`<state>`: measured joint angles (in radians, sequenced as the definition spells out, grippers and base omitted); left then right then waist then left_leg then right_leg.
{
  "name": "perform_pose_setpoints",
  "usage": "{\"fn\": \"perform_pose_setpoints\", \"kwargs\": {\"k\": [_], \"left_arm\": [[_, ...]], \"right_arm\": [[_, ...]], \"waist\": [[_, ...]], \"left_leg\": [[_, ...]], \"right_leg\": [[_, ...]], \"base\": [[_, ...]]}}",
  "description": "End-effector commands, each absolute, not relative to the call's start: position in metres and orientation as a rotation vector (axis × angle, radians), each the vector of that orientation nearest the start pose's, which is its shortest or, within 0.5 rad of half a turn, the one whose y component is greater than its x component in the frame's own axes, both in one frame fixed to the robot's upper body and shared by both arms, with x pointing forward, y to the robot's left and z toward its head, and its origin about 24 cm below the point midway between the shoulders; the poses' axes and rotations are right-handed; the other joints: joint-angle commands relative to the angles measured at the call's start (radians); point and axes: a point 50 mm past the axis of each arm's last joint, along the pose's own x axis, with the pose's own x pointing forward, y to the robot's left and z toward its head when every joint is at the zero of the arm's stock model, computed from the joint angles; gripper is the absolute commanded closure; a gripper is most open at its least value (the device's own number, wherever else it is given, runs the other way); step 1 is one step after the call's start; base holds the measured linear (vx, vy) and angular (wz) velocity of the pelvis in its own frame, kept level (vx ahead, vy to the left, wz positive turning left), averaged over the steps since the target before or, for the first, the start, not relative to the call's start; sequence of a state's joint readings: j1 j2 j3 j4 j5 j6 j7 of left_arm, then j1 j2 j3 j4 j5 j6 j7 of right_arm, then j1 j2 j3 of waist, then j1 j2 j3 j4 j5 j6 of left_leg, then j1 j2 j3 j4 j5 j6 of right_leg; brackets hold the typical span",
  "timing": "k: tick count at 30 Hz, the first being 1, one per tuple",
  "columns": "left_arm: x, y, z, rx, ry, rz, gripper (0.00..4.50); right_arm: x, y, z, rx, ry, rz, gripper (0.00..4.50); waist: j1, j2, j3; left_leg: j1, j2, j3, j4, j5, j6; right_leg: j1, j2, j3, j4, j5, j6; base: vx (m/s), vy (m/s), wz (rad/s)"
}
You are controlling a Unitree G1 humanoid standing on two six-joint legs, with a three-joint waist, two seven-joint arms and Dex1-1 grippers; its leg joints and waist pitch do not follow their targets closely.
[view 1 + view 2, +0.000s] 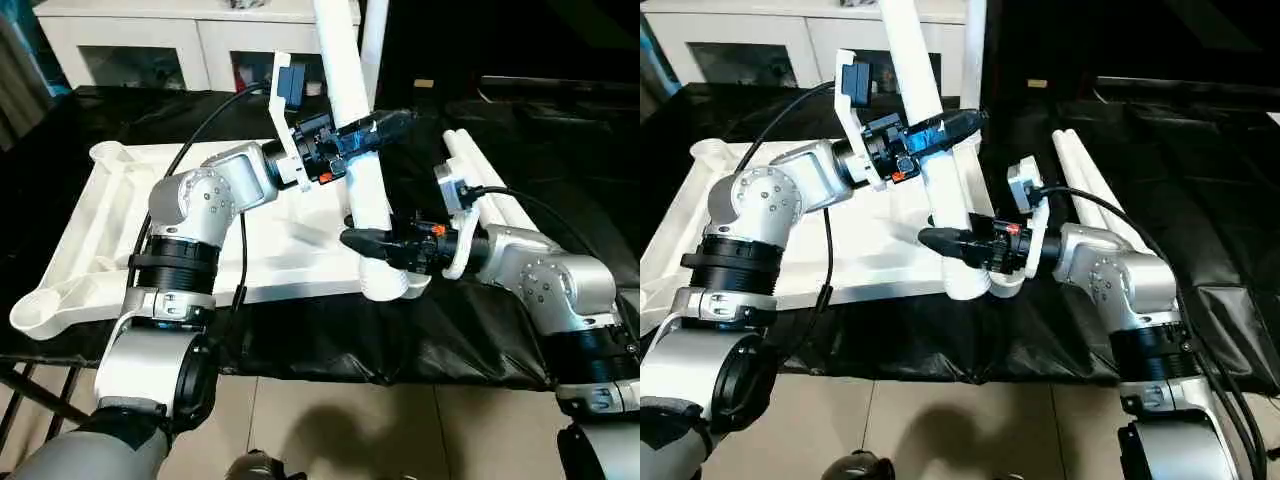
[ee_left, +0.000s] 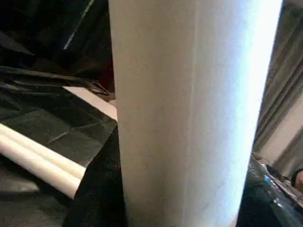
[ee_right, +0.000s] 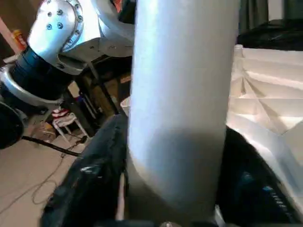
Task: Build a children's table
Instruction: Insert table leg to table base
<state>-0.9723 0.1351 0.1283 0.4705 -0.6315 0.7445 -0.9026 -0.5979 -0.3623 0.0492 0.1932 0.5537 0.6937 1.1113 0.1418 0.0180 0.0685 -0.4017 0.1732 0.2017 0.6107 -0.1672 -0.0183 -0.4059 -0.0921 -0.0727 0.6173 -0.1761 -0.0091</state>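
The children's table top (image 1: 120, 220) lies upside down on black cloth, ribs up. One white leg (image 1: 350, 90) is held upright in the air by the near right corner socket (image 1: 392, 286), leaning slightly away. My left gripper (image 1: 362, 135) is shut on this leg about halfway up, a black finger on each side. My right gripper (image 1: 375, 242) reaches in from the right, around the leg's lowest part. In the left wrist view the leg (image 2: 189, 113) stands close. In the right wrist view the leg (image 3: 180, 94) rises beside the ribbed underside (image 3: 265, 94).
Two spare white legs (image 1: 482, 180) lie side by side on the black cloth to the right of the top. A white glass-door cabinet (image 1: 150, 50) stands behind the work table. The table's near edge runs just below the socket, with tiled floor beneath.
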Motion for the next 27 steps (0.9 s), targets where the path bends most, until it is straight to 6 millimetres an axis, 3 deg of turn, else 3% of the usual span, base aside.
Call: {"fn": "perform_pose_setpoints", "kwargs": {"k": [1, 7, 9, 10, 11, 17, 27], "left_arm": [[0.358, 0.072, 0.208, -0.418, 0.045, -1.257, 2.70], [0.354, 0.068, 0.208, -0.305, 0.046, -1.306, 2.70], [0.353, 0.067, 0.208, -0.279, 0.050, -1.318, 2.70], [0.352, 0.066, 0.207, -0.248, 0.051, -1.333, 2.70], [0.351, 0.065, 0.207, -0.240, 0.050, -1.340, 2.70], [0.349, 0.060, 0.207, -0.207, 0.054, -1.381, 2.70], [0.346, 0.056, 0.208, -0.216, 0.063, -1.409, 2.70]], "right_arm": [[0.313, -0.118, 0.141, 0.206, 0.221, 1.319, 1.50], [0.317, -0.115, 0.135, 0.151, 0.263, 1.288, 1.10], [0.318, -0.116, 0.134, 0.141, 0.279, 1.281, 1.10], [0.319, -0.117, 0.133, 0.130, 0.293, 1.278, 1.10], [0.319, -0.117, 0.133, 0.129, 0.302, 1.276, 1.10], [0.322, -0.119, 0.129, 0.098, 0.363, 1.274, 1.10], [0.322, -0.116, 0.124, 0.074, 0.396, 1.303, 1.10]], "waist": [[0.000, -0.023, -0.089], [0.000, -0.020, -0.089], [-0.002, -0.019, -0.089], [-0.003, -0.028, -0.088], [-0.001, -0.022, -0.088], [-0.002, -0.028, -0.088], [-0.001, -0.027, -0.089]], "left_leg": [[0.027, 0.055, -0.030, -0.063, -0.102, 0.043], [0.029, 0.055, -0.028, -0.063, -0.101, 0.037], [0.029, 0.055, -0.028, -0.063, -0.105, 0.033], [0.028, 0.056, -0.027, -0.064, -0.106, 0.035], [0.030, 0.057, -0.029, -0.064, -0.106, 0.031], [0.028, 0.055, -0.026, -0.063, -0.100, 0.031], [0.028, 0.056, -0.026, -0.060, -0.100, 0.039]], "right_leg": [[0.053, -0.069, 0.043, -0.065, -0.166, -0.219], [0.052, -0.069, 0.044, -0.061, -0.157, -0.216], [0.051, -0.068, 0.044, -0.061, -0.162, -0.215], [0.052, -0.068, 0.045, -0.063, -0.164, -0.213], [0.051, -0.070, 0.045, -0.061, -0.171, -0.214], [0.053, -0.069, 0.045, -0.057, -0.138, -0.230], [0.053, -0.070, 0.045, -0.057, -0.140, -0.235]], "base": [[0.000, 0.000, 0.00], [0.000, 0.000, 0.00], [0.000, 0.000, 0.00], [0.000, 0.000, 0.00], [0.000, 0.000, 0.00], [0.000, 0.000, 0.00], [0.000, 0.000, 0.00]]}}
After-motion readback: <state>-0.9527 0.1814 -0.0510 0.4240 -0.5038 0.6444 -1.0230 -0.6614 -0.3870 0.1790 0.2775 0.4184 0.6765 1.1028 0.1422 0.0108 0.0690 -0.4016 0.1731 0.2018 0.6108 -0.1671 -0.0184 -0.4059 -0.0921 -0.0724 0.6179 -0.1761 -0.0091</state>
